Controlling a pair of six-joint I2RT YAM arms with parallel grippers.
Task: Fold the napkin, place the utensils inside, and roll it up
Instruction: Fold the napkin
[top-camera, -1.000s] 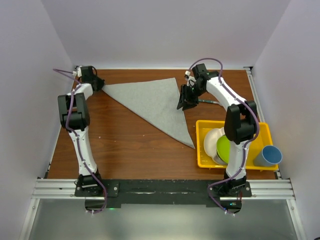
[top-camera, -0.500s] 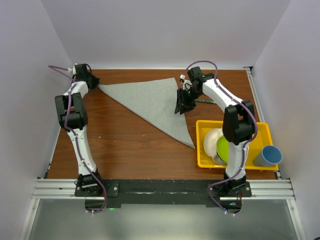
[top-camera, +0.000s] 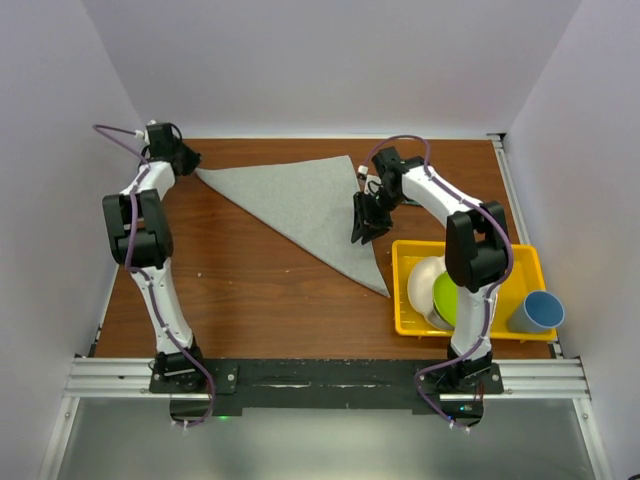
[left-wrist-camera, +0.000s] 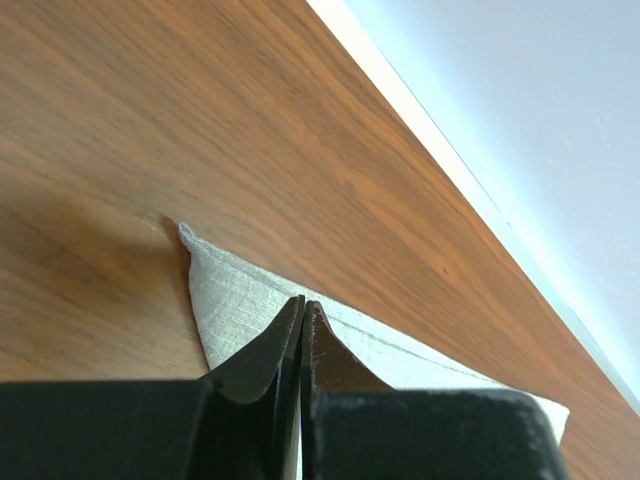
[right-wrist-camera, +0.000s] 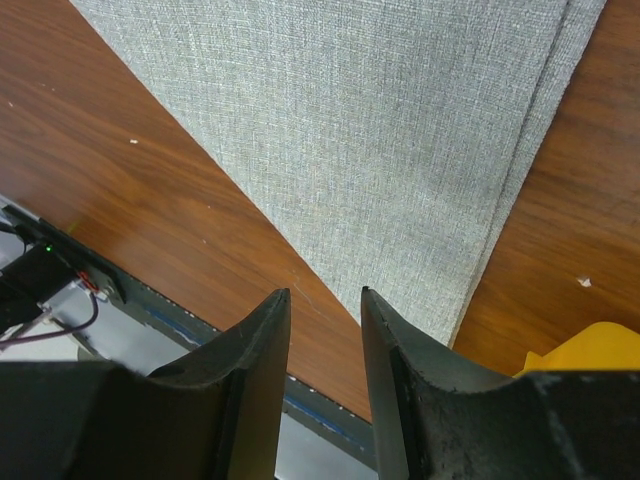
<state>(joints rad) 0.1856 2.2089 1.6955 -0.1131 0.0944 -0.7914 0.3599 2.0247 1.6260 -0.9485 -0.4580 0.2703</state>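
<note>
The light grey napkin (top-camera: 300, 205) lies flat on the wooden table, folded into a triangle with its long tip pointing to the near right. My left gripper (top-camera: 188, 160) is shut at the napkin's far-left corner. In the left wrist view its tips (left-wrist-camera: 302, 305) sit just above that corner (left-wrist-camera: 235, 295), with nothing seen between them. My right gripper (top-camera: 362, 230) hangs over the napkin's right edge, open and empty. The right wrist view shows its tips (right-wrist-camera: 325, 295) above the doubled cloth edge (right-wrist-camera: 380, 130). The spoon is partly visible behind my right gripper.
A yellow tray (top-camera: 402, 290) at the near right holds a white bowl (top-camera: 424, 283) and a green bowl (top-camera: 447, 297). A blue cup (top-camera: 536, 312) stands in the right end of the tray. White walls close in the table on three sides.
My right gripper moved nearer along the napkin's right edge. My left gripper drew back a little toward the far-left corner of the table.
</note>
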